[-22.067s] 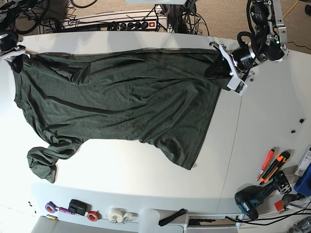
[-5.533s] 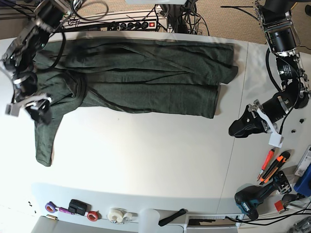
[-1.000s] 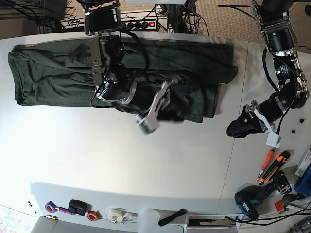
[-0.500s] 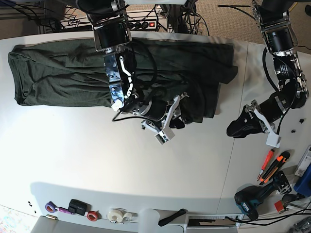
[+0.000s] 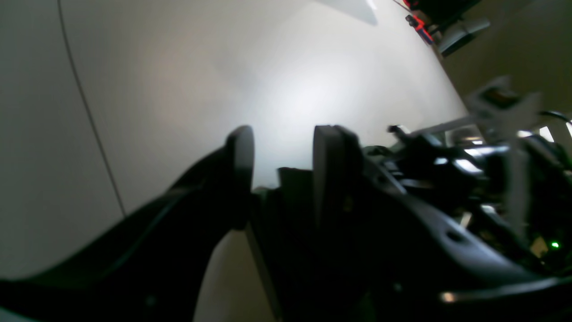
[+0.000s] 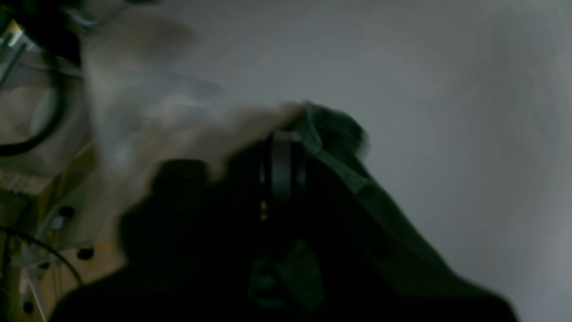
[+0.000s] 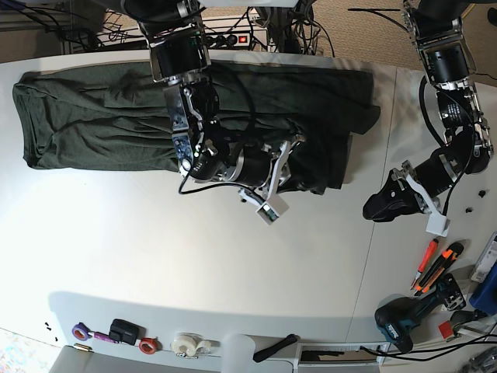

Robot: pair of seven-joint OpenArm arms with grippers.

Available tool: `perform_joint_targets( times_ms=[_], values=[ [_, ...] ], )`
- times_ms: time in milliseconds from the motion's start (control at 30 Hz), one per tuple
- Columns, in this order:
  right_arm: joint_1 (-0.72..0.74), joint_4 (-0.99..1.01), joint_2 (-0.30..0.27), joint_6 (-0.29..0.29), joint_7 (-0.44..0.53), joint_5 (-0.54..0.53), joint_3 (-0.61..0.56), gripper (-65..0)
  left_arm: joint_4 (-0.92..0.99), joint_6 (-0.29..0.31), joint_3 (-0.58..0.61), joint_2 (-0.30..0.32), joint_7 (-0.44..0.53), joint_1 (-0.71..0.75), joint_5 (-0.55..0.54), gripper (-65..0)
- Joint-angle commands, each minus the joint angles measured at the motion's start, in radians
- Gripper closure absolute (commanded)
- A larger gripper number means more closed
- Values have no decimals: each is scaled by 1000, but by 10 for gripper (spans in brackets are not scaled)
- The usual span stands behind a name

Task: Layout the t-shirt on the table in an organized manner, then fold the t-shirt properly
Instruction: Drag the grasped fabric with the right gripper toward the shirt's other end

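The dark green t-shirt lies as a long folded band across the back of the white table. My right gripper sits at the band's lower edge near its right end. In the right wrist view its fingers are pressed together, with the shirt's hem bunched over them. My left gripper rests off the cloth to the right, over bare table. In the left wrist view it stands open with nothing between its fingers.
A seam line runs down the table at the right. An orange cutter and a drill lie at the right front. Tape rolls line the front edge. A power strip and cables run along the back.
My right gripper has gone from open to shut on the shirt's lower hem and shifted slightly right and up. The left arm moved off the shirt earlier and is now still.
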State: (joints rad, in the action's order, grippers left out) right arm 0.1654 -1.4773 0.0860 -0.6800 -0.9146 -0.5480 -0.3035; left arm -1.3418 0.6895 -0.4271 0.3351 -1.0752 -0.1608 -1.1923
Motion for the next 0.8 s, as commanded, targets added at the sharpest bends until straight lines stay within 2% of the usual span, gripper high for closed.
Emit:
perform_joint_targets(
  times_ms=[0, 167, 333, 467, 567, 600, 700, 767],
  values=[
    [0, -46, 8, -18, 10, -34, -15, 0, -15, 9, -5, 14, 23, -19, -19, -208],
    [-87, -161, 8, -18, -43, -46, -114, 0, -15, 9, -5, 14, 33, -19, -18, -208],
    [-138, -182, 8, -18, -106, -46, -204, 0, -15, 9, -5, 14, 37, -19, -18, -208],
    [-155, -182, 8, -18, -119, -46, -221, 0, -15, 9, -5, 14, 37, -20, -18, -208],
    [-154, -183, 8, -18, -166, -47, -220, 0, -15, 9, -5, 14, 37, -19, -18, -208],
    [-154, -183, 8, -18, -185, -55, -220, -30, -15, 9, -5, 14, 37, -19, -18, -208],
    [-153, -193, 6, -18, -241, -92, -216, -178, -15, 9, -5, 18, 36, -19, 10, -212],
    [-154, -227, 0, -18, -241, -91, -195, -191, -15, 9, -5, 23, 36, -19, 43, -237]
  ],
)
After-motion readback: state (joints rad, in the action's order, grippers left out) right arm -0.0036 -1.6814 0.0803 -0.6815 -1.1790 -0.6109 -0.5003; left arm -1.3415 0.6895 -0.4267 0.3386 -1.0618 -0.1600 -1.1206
